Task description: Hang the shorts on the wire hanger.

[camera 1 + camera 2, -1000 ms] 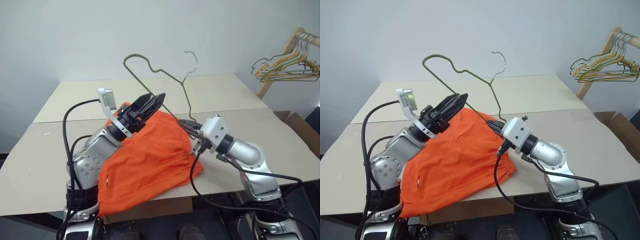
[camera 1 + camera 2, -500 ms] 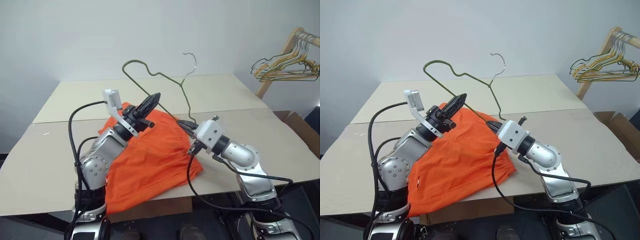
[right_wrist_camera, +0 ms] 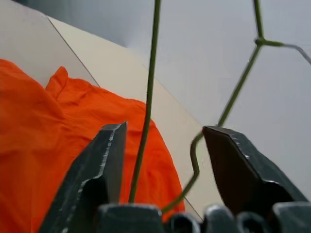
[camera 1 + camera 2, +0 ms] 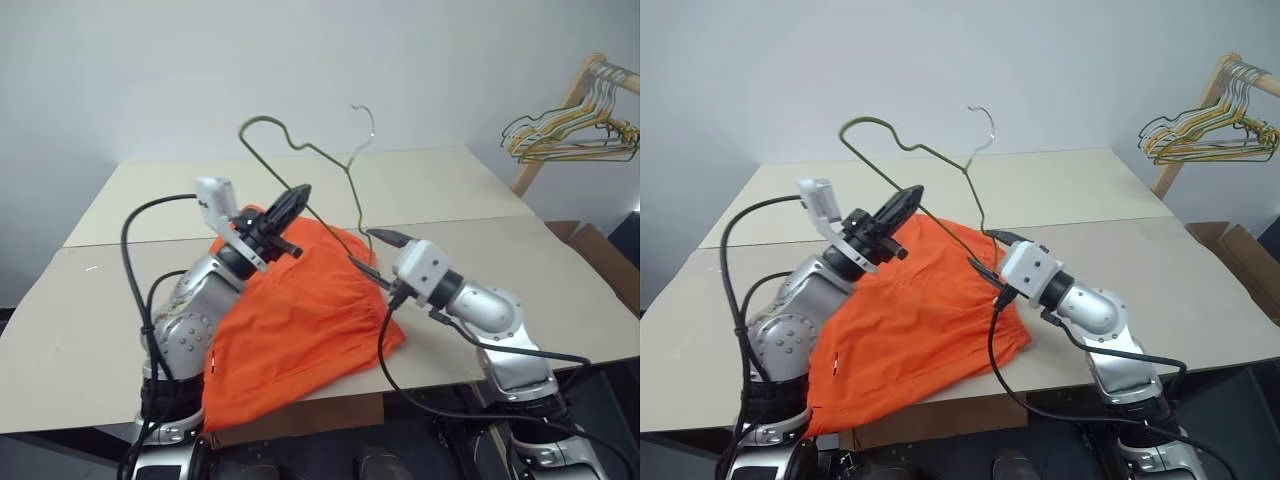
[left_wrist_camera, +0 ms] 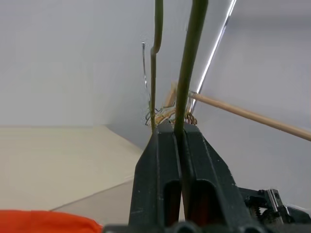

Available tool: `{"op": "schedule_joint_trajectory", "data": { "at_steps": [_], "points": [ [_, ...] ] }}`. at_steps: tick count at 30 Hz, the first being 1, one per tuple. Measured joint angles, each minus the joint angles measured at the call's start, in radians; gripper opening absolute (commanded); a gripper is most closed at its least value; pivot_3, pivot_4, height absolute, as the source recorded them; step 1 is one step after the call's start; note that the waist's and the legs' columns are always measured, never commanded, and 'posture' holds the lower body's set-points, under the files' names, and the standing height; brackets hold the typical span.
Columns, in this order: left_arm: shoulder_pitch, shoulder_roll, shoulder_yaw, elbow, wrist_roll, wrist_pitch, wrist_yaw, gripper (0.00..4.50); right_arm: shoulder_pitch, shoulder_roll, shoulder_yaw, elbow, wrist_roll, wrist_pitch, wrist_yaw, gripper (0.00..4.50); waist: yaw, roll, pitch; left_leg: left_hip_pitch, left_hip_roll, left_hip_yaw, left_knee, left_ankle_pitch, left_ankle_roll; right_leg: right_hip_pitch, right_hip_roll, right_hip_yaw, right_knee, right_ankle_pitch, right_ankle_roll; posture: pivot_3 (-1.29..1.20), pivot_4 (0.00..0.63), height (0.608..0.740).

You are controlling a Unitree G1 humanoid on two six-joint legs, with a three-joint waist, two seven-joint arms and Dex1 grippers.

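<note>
My left claw (image 4: 297, 192) has just clamped the wire hanger (image 4: 300, 150); my right claw (image 4: 375, 252) has opened, freeing it above the shorts (image 4: 300, 320) at the bench (image 4: 90, 330) front edge.

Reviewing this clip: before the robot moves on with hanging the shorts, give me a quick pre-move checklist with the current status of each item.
1. Left gripper shut on the wire hanger: ok, the left wrist view shows wire clamped between its fingers.
2. Right gripper released: ok, fingers open with wire passing between them.
3. Hanger lifted off the table: ok.
4. Shorts on hanger: not ok, lying on the table.
5. Shorts fully supported: not ok, one edge droops over the table's front.
6. Hanger threaded into shorts: cannot tell.
</note>
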Motion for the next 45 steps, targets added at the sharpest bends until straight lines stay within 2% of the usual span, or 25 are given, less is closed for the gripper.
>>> {"op": "schedule_joint_trajectory", "data": {
  "at_steps": [3, 7, 11, 15, 21, 27, 35, 38, 41, 42, 45],
  "points": [
    [0.001, 0.076, 0.059, 0.002, -0.055, -0.015, -0.127, 0.0, -0.028, -0.095, -0.043, -0.002, 0.176, 0.249, 0.103, 3.77, -0.001, 0.0, 0.0, 0.0, 0.0, 0.0, 0.0, 0.0, 0.0, 0.0, 0.0, 0.0, -0.001, 0.0, 0.0, -0.1, 0.0, 0.74],
    [0.004, 0.133, 0.129, 0.027, -0.146, -0.03, -0.305, 0.0, -0.14, -0.202, -0.053, 0.089, 0.373, 0.524, 0.271, 3.77, -0.005, 0.0, 0.0, 0.0, 0.001, 0.001, 0.0, 0.0, 0.0, 0.0, 0.0, -0.001, -0.001, 0.0, -0.001, -0.11, 0.0, 0.74],
    [0.027, 0.187, 0.162, 0.063, -0.221, -0.016, -0.478, 0.0, -0.229, -0.264, -0.059, 0.198, 0.491, 0.681, 0.434, 3.77, -0.011, 0.0, 0.0, 0.0, 0.001, 0.0, -0.001, 0.0, 0.0, 0.0, 0.0, -0.002, -0.003, 0.0, -0.001, -0.11, 0.0, 0.74],
    [0.024, 0.2, 0.171, 0.105, -0.262, -0.011, -0.58, 0.0, -0.315, -0.262, -0.05, 0.264, 0.586, 0.793, 0.552, 3.77, -0.025, 0.0, 0.001, -0.001, 0.001, 0.0, -0.001, 0.0, 0.0, 0.001, 0.0, -0.002, -0.004, 0.0, 0.0, -0.11, 0.0, 0.74],
    [-0.011, 0.171, 0.159, 0.129, -0.259, -0.018, -0.605, 0.0, -0.448, -0.195, -0.019, 0.31, 0.642, 0.934, 0.562, 3.77, -0.036, 0.0, 0.001, -0.002, 0.002, -0.001, -0.001, 0.0, 0.001, 0.0, 0.0, -0.002, -0.005, 0.0, 0.0, -0.13, 0.0, 0.74],
    [-0.013, 0.14, 0.153, 0.144, -0.254, -0.024, -0.613, 0.0, -0.471, -0.158, 0.047, 0.31, 0.641, 0.963, 0.564, 3.77, -0.044, 0.0, 0.001, -0.005, 0.002, -0.004, -0.001, 0.0, 0.001, -0.001, -0.001, -0.002, -0.008, 0.001, 0.002, -0.12, 0.0, 0.74],
    [-0.013, 0.13, 0.145, 0.144, -0.253, -0.031, -0.617, 0.0, -0.484, -0.134, 0.064, 0.331, 0.641, 0.963, 0.567, 3.77, -0.054, 0.0, 0.001, -0.005, 0.001, -0.006, -0.001, 0.0, 0.001, -0.001, -0.001, -0.002, -0.007, 0.002, 0.002, -0.12, 0.0, 0.74],
    [-0.013, 0.13, 0.145, 0.144, -0.253, -0.031, -0.617, 0.0, -0.493, -0.132, 0.064, 0.344, 0.64, 0.96, 0.575, 3.21, -0.054, 0.0, 0.001, -0.005, 0.001, -0.006, -0.001, 0.0, 0.001, -0.001, -0.001, -0.002, -0.008, 0.002, 0.002, -0.12, 0.0, 0.74],
    [-0.013, 0.13, 0.144, 0.144, -0.253, -0.031, -0.619, 0.0, -0.502, -0.125, 0.064, 0.359, 0.639, 0.955, 0.583, 2.17, -0.054, 0.0, 0.001, -0.005, 0.001, -0.006, -0.001, 0.0, 0.001, -0.001, -0.001, -0.002, -0.008, 0.002, 0.002, -0.11, 0.0, 0.74],
    [-0.013, 0.13, 0.144, 0.144, -0.253, -0.031, -0.619, 0.0, -0.504, -0.125, 0.064, 0.36, 0.637, 0.953, 0.585, 1.7, -0.053, 0.0, 0.001, -0.005, 0.001, -0.006, -0.001, 0.0, 0.001, -0.001, -0.001, -0.002, -0.008, 0.002, 0.002, -0.11, 0.0, 0.74],
    [-0.011, 0.13, 0.143, 0.144, -0.253, -0.031, -0.622, 0.0, -0.505, -0.119, 0.064, 0.36, 0.625, 0.949, 0.586, 0.76, -0.053, 0.0, 0.001, -0.005, 0.001, -0.006, -0.001, 0.0, 0.001, -0.001, -0.001, -0.002, -0.007, 0.002, 0.002, -0.11, 0.0, 0.74]
  ]
}}
